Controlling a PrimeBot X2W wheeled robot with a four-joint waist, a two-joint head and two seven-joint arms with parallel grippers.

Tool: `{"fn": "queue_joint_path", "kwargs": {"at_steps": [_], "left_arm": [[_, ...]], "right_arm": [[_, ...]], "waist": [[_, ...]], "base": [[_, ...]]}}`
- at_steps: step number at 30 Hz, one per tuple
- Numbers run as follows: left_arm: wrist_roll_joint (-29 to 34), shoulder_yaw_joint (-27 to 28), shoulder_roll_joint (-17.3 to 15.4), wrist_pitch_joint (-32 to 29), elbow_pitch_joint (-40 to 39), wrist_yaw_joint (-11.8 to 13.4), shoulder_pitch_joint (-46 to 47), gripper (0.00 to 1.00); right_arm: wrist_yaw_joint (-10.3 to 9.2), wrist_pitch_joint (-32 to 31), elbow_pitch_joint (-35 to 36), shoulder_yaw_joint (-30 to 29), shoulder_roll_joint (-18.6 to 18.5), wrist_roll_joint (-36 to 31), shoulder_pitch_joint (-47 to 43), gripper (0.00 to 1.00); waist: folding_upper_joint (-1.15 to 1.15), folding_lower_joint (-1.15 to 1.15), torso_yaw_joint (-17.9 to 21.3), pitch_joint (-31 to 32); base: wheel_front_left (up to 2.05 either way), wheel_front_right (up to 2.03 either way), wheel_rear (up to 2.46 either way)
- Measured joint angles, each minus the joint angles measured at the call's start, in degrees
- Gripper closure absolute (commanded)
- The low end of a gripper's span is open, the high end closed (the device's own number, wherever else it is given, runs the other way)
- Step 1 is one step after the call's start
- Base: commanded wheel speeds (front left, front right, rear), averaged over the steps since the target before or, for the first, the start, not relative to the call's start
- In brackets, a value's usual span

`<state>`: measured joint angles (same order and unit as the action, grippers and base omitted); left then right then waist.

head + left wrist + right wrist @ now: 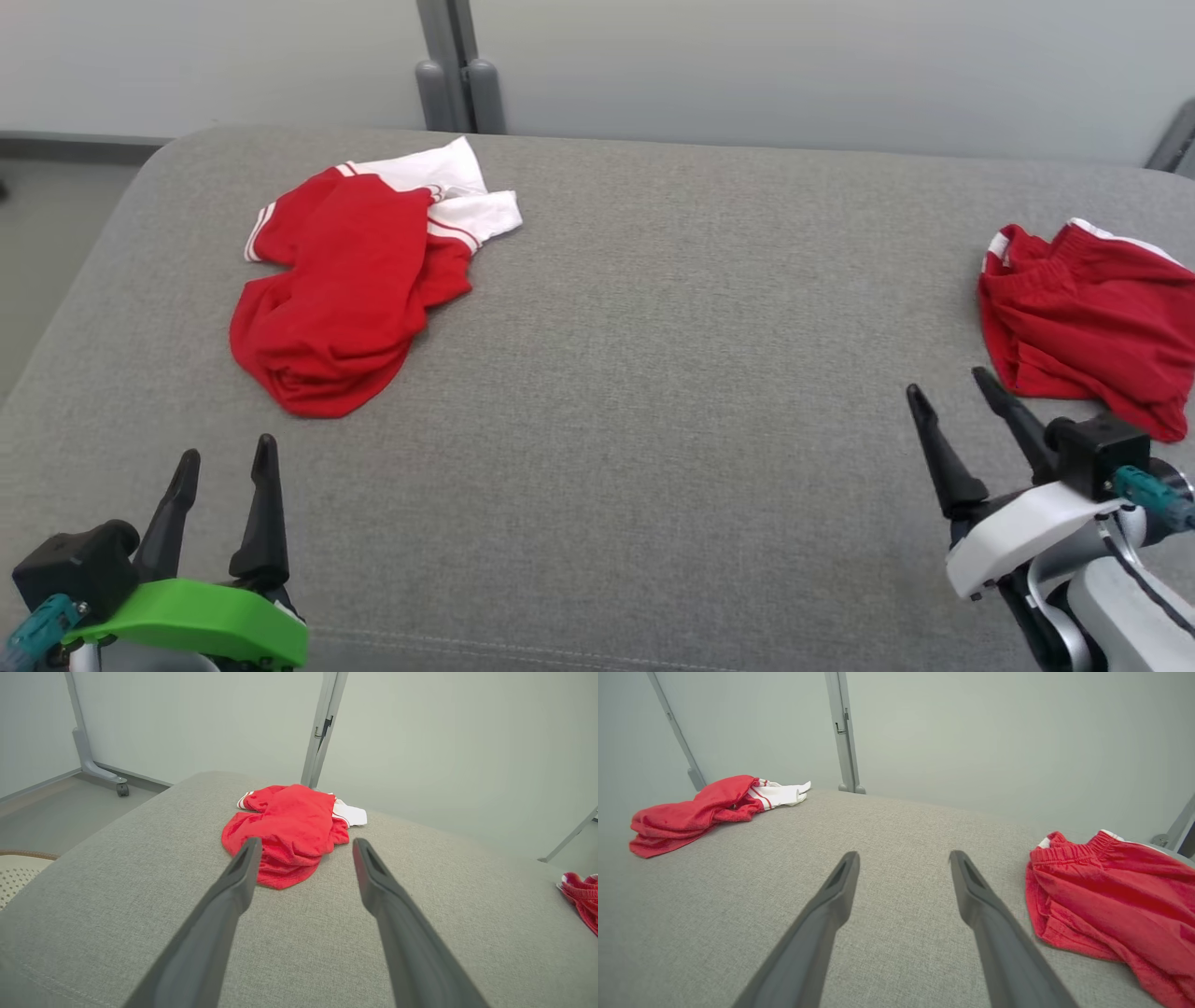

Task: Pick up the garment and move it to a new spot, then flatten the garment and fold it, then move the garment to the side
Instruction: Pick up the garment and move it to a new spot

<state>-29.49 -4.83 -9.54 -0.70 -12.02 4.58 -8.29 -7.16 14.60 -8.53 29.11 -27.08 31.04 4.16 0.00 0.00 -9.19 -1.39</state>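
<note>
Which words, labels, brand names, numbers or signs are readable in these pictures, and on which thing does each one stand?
No text can be read in any view.
Red and white garment: white stripes only, no print or label visible.
Red shorts: no label visible.
Grey cushion: plain fabric, no writing.
Left hand and right hand: no markings visible.
</note>
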Motion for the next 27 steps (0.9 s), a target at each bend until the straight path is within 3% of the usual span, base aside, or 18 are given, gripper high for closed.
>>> {"fn": "queue_joint_path", "kwargs": {"at_steps": [9,21,27], "left_arm": [[0.0,2.38,0.24,1.52,0.1,0.48,-3.28,0.0],[-0.66,1.94,-0.3,1.27,0.13,-0.03,-3.44,0.0],[-1.98,3.58,-0.73,1.24,0.01,-0.48,-3.35,0.0]], "right_arm": [[0.77,-0.01,1.27,5.88,2.78,-2.87,2.83,0.0],[0.53,-0.6,1.2,5.23,3.2,-2.87,2.43,0.0],[0.52,-2.11,2.76,5.54,3.45,-3.41,2.6,0.0]], "waist": [[0.0,0.0,-6.6,0.76],[0.0,0.0,-16.02,1.57],[0.0,0.0,-18.44,0.28]], "base": [[0.0,0.0,0.0],[0.0,0.0,0.0],[0.0,0.0,0.0]]}}
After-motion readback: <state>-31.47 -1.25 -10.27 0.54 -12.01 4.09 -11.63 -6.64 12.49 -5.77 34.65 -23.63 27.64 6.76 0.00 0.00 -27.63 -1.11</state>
